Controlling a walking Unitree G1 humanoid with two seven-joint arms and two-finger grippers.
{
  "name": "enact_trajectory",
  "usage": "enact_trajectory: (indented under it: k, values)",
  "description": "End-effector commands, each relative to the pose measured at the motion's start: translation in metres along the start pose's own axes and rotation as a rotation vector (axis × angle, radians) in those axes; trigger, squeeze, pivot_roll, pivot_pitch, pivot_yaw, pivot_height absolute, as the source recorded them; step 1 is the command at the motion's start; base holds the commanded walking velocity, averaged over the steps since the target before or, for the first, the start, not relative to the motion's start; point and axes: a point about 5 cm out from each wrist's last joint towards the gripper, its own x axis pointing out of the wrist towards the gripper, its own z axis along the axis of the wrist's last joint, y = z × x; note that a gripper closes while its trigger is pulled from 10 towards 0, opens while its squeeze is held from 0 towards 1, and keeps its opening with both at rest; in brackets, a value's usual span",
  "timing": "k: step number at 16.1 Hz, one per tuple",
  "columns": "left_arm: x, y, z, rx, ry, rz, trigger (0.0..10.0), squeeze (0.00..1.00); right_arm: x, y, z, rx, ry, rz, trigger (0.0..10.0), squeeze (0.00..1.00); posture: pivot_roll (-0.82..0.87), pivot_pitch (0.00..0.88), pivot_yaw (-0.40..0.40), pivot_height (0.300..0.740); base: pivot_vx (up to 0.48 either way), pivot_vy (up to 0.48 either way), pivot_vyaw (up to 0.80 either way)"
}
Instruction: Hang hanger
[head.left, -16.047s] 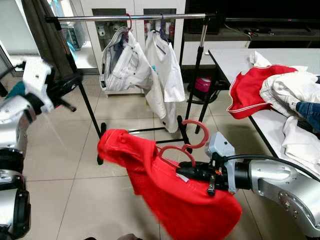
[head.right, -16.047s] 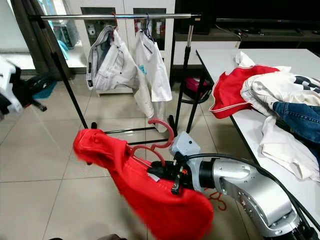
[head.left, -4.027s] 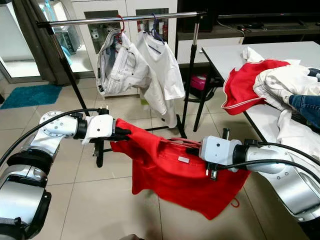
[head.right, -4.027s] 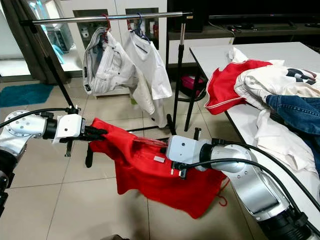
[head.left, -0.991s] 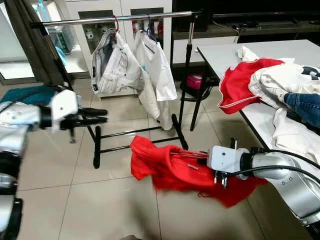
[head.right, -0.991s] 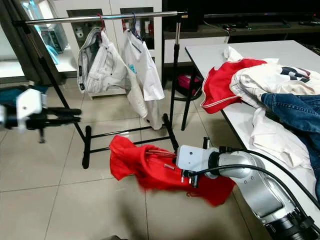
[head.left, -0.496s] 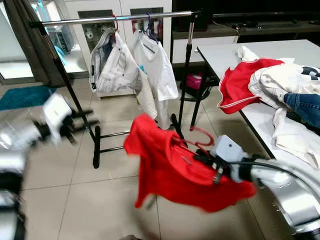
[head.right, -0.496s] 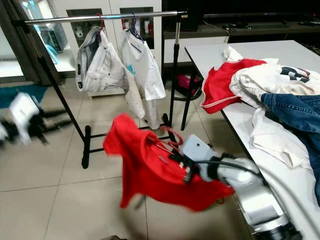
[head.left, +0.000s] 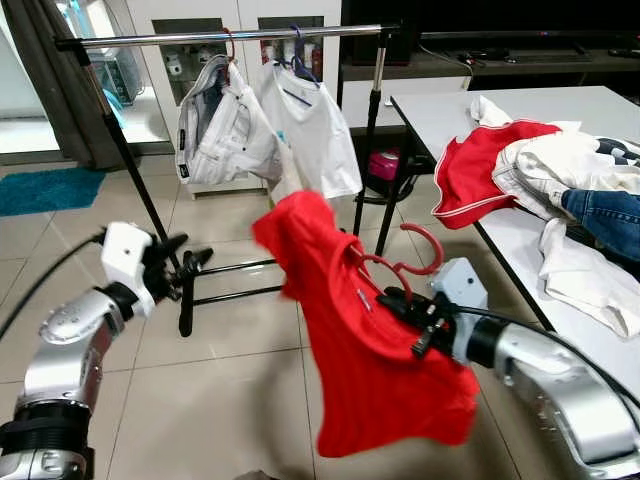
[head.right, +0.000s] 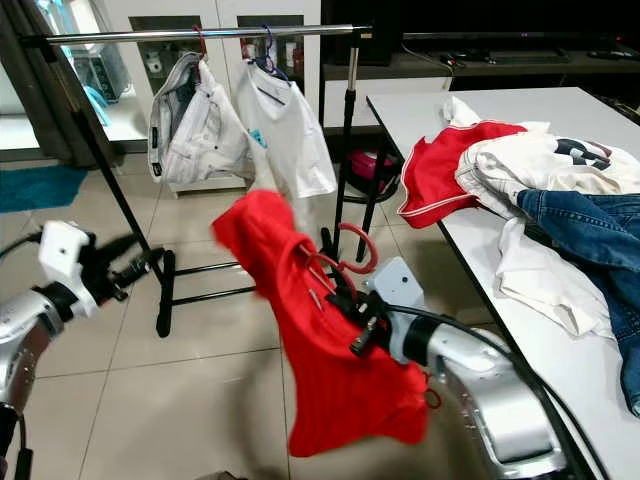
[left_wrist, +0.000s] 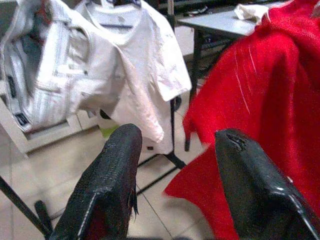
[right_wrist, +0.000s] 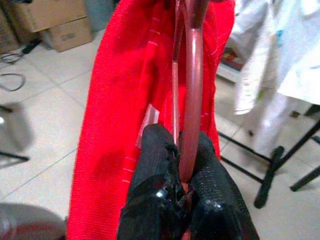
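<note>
On rail (head.left: 230, 36): 2 white garments; R fingers (right_wrist: 172, 200) clamp 1 red hanger (head.left: 400, 262), L fingers (left_wrist: 112, 185) apart.

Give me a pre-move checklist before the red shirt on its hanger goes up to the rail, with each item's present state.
1. Right tool clamped on the red hanger: ok, fingers shut on its lower part in the right wrist view.
2. Red shirt seated on the hanger: cannot tell, it hangs bunched to one side.
3. Hook free and pointing up: ok, it curls above the shirt.
4. Free space on the rail: ok, bare bar to the robot's left of the white trousers and white T-shirt.
5. Left tool out of the way: ok, open and apart from the shirt.
6. Hook level with the rail: not ok, well below it.
</note>
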Motion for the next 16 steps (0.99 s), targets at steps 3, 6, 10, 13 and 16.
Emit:
enact_trajectory:
  k: [3, 6, 10, 13, 16]
  values:
    - [0.000, -0.013, 0.001, 0.019, 0.013, -0.035, 10.0, 1.00, -0.006, -0.004, 0.020, -0.036, -0.045, 0.031, 10.0, 0.00, -0.16, 0.000, 0.027, 0.740, 0.000, 0.000, 0.00]
    - [0.004, -0.037, 0.002, 0.003, -0.007, -0.150, 10.0, 1.00, -0.008, -0.004, 0.021, -0.023, -0.036, 0.026, 10.0, 0.00, -0.16, 0.000, 0.028, 0.740, 0.000, 0.000, 0.00]
    - [0.005, -0.036, -0.003, 0.009, 0.005, -0.058, 10.0, 1.00, -0.007, -0.003, 0.021, 0.021, -0.068, -0.004, 10.0, 0.00, -0.16, 0.000, 0.021, 0.740, 0.000, 0.000, 0.00]
    - [0.006, -0.019, 0.008, -0.159, -0.127, 0.044, 10.0, 1.00, -0.011, 0.004, 0.023, 0.060, -0.108, 0.065, 10.0, 0.00, -0.16, 0.000, 0.012, 0.740, 0.000, 0.000, 0.00]
    - [0.009, -0.020, 0.016, -0.334, -0.231, -0.040, 10.0, 1.00, -0.014, 0.008, 0.029, 0.059, -0.121, 0.140, 10.0, 0.00, -0.16, 0.000, 0.015, 0.740, 0.000, 0.000, 0.00]
